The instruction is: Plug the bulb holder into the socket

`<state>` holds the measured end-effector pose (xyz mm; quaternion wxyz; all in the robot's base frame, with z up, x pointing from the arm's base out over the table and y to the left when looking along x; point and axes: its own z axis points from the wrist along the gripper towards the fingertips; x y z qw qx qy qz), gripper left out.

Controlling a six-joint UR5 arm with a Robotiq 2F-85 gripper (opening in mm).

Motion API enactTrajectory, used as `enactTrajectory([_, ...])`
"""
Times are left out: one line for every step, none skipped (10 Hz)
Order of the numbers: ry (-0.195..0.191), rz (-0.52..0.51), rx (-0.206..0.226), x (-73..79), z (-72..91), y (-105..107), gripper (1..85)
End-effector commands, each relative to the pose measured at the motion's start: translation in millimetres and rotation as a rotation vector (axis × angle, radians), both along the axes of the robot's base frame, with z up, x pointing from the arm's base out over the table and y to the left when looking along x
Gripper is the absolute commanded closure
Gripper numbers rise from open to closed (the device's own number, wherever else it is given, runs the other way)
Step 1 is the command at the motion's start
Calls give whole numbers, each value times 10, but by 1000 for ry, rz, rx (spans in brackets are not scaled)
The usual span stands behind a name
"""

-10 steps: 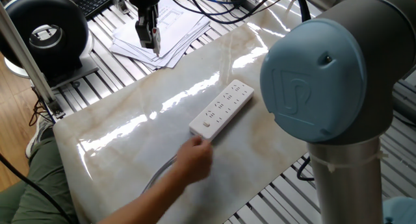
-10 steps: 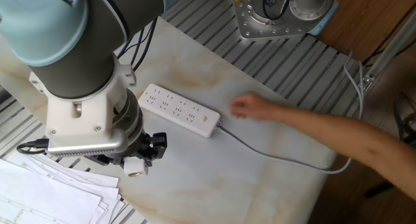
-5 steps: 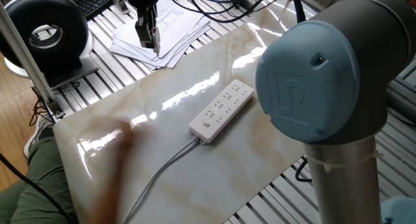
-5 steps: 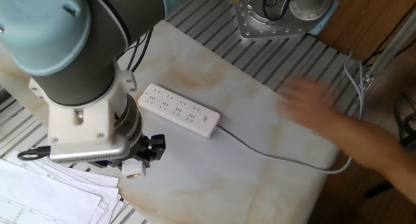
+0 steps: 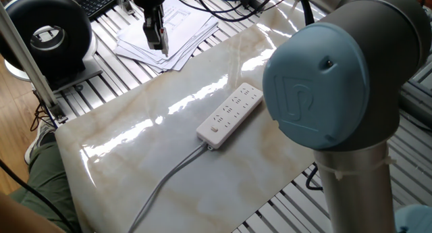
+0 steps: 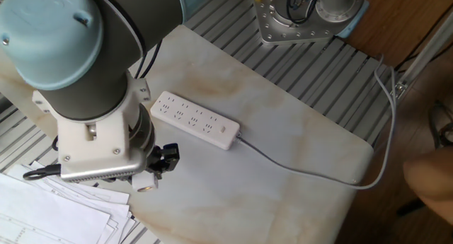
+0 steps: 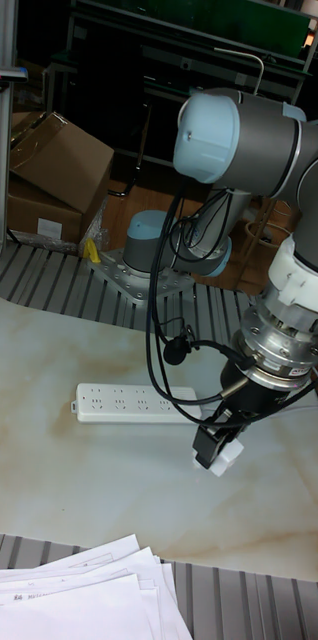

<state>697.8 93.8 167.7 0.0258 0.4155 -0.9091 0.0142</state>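
The socket [image 5: 231, 113] is a long white power strip lying flat mid-table, also seen in the other fixed view [image 6: 196, 119] and the tall view [image 7: 139, 403]. Its grey cable [image 6: 304, 172] trails off the switch end. My gripper [image 7: 217, 447] hangs above the marble near the paper-side edge, shut on the bulb holder [image 7: 225, 456], a small white block with a round end [image 6: 145, 182]. The gripper [image 6: 153, 173] sits a short way off the strip's long side, apart from it. In one fixed view the gripper [image 5: 160, 45] hangs over the papers, the holder hard to make out.
A stack of papers [image 6: 49, 216] lies at the table edge by the gripper. The arm base [image 6: 304, 14] is bolted on the far side. A black round device [image 5: 47, 34] stands off the table. A person's hand [image 6: 432, 180] is at the frame's edge.
The person's hand that touched the strip's switch end has pulled away off the table. The strip stays put. My arm has barely shifted.
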Motion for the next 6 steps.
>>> enactTrajectory([3,11,-1,-23,-4,24,843])
enactTrajectory([3,11,-5,-29,-4,16,843])
enactTrajectory([1,11,-4,-32,-11,10,843])
enactTrajectory([-2,11,5,-45,-19,10,843])
enactTrajectory([-2,8,21,-73,-16,28,843])
enactTrajectory([-4,3,31,-71,-19,58,843])
